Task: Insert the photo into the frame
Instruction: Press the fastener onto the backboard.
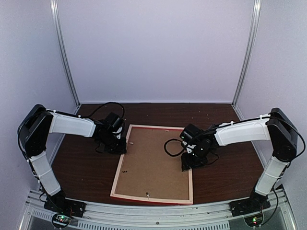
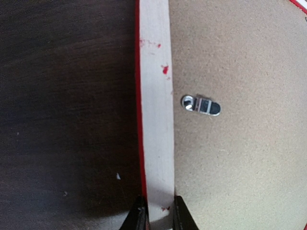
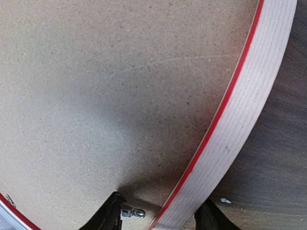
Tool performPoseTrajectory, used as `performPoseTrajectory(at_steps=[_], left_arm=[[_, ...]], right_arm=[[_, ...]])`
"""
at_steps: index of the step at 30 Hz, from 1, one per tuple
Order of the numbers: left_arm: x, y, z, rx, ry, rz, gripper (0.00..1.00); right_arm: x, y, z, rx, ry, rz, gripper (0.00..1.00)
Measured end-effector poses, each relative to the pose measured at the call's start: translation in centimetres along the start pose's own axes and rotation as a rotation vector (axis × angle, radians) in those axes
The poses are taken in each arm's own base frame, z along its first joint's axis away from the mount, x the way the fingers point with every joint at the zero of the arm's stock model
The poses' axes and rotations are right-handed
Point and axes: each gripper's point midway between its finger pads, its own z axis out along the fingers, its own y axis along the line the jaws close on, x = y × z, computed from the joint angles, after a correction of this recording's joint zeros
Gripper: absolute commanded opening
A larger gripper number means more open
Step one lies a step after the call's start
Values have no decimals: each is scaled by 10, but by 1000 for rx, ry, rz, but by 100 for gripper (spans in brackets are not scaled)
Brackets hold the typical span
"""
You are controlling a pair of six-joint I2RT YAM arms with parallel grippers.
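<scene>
Dark table (image 1: 81, 167) bears the frame (image 2: 156, 120) face-down, brown backing board (image 1: 153, 163) filling it.

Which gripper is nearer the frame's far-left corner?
Left. The left gripper straddles the left rail of the frame, a little nearer than that corner. The right gripper sits at the right rail, across the backing board.
</scene>
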Motion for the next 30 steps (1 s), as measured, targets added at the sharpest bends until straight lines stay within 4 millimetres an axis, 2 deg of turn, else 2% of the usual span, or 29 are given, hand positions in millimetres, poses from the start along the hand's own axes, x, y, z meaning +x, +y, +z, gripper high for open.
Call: performPoseTrajectory(at_steps=[16,23,30], left_arm=[[0,0,0,0,0,0,15],[0,0,0,0,0,0,15],[0,0,0,0,0,0,15]], right_arm=[[4,1,0,-10,13,-23,54],[14,3,-1,-19,45,-48,55],[18,2,-1,-16,60,-67,49]])
